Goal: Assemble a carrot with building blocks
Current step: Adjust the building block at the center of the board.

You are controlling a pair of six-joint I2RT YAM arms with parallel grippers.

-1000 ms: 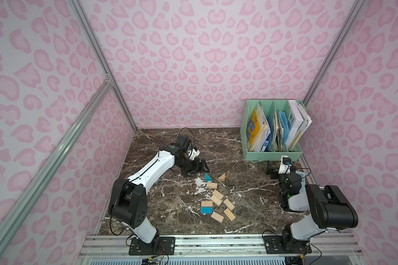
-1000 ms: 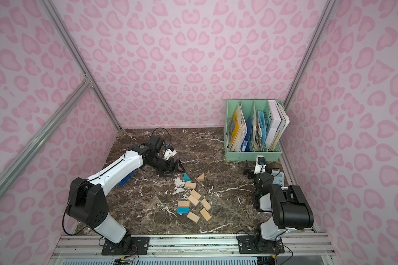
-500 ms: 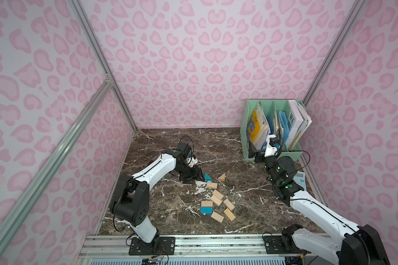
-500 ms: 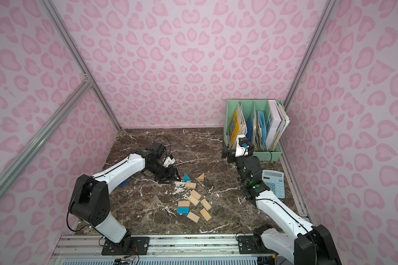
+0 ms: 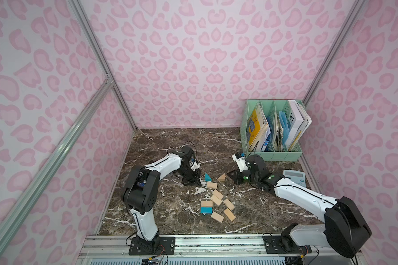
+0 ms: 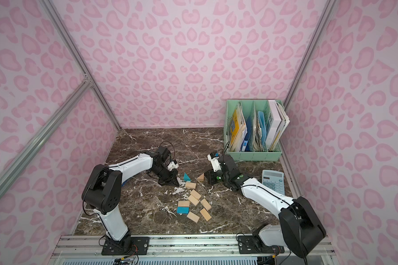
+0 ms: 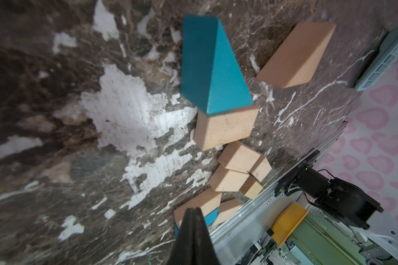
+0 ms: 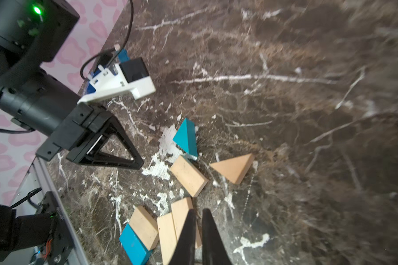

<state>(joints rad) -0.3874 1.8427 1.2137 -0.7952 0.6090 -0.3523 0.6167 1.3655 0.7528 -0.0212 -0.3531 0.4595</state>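
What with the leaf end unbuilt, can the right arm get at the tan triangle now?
Probably yes: the right gripper hangs just beside the tan triangle, nothing between them, no block touching it. Its jaws look shut and must open first.

Blue triangle [image 5: 207, 177]; tan triangle [image 5: 221, 177]; blue rectangle [image 5: 206, 210]; tabletop [image 5: 170, 142] dark brown marble, white-veined; file rack [image 5: 274, 156] mint green; walls [image 5: 193, 57] pink-spotted.

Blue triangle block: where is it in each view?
In a top view: blue triangle, mid-table, far end of the building blocks.
In a top view: blue triangle, same spot.
Left wrist: blue triangle, large, beyond the building blocks.
Right wrist: blue triangle, mid-picture.
Shared landmark: tan rectangle beside it, seen in all four.
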